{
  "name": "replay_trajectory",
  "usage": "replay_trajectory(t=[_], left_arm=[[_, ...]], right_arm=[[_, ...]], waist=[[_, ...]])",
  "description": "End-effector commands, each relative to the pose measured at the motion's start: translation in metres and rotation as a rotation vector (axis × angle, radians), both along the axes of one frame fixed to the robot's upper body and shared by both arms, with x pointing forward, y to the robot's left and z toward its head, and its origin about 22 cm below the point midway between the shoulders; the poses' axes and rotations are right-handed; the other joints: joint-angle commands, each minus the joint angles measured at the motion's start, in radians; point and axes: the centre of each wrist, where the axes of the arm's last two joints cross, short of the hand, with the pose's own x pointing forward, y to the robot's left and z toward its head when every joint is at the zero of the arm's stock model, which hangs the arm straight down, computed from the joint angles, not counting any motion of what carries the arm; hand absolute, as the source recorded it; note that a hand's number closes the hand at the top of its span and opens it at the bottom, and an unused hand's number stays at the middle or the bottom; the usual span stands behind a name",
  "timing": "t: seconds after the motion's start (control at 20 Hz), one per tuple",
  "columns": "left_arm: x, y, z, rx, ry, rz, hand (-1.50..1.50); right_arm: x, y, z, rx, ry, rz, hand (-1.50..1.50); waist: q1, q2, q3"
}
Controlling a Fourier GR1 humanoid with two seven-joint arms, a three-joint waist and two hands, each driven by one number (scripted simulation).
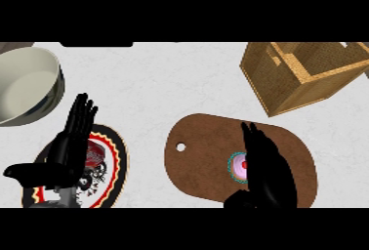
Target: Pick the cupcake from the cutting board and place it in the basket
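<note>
Nearest, the right hand point(265, 168) hovers with straight, open fingers over the cupcake point(238, 167), which sits on the brown cutting board point(209, 156). The left hand point(71, 139) rests open above a patterned plate point(115, 161). Farther off on the tabletop point(173, 83) stand a bowl point(25, 85) and the wicker basket point(277, 88)

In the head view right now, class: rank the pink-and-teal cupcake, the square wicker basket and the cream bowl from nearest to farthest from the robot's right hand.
From the right hand:
1. Pink-and-teal cupcake, on the brown board, beside the hand.
2. Square wicker basket, upper right.
3. Cream bowl, far upper left.
</note>
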Motion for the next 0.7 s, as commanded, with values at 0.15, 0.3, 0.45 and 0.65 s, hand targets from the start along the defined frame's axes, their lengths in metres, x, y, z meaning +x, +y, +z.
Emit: replay_trajectory(t=[0.15, 0.3, 0.45, 0.65], left_arm=[[0.009, 0.007, -0.001, 0.01, 0.019, 0.023, 0.0], [-0.005, 0.0, 0.003, 0.013, 0.014, 0.012, 0.0], [0.0, 0.012, -0.006, -0.012, 0.022, 0.012, 0.0], [0.007, -0.014, 0.005, 0.01, 0.006, 0.003, 0.0]], right_arm=[[0.005, 0.013, -0.012, -0.051, 0.08, -0.085, -1.5], [0.003, -0.012, -0.026, -0.056, 0.073, -0.098, -1.5], [0.003, -0.025, -0.021, -0.034, 0.075, -0.113, -1.5], [0.014, -0.008, -0.033, -0.04, 0.141, -0.02, 1.5]], waist=[[0.0, 0.002, -0.002], [0.0, 0.001, -0.002], [-0.001, 0.002, -0.002], [0.0, 0.002, -0.002]])
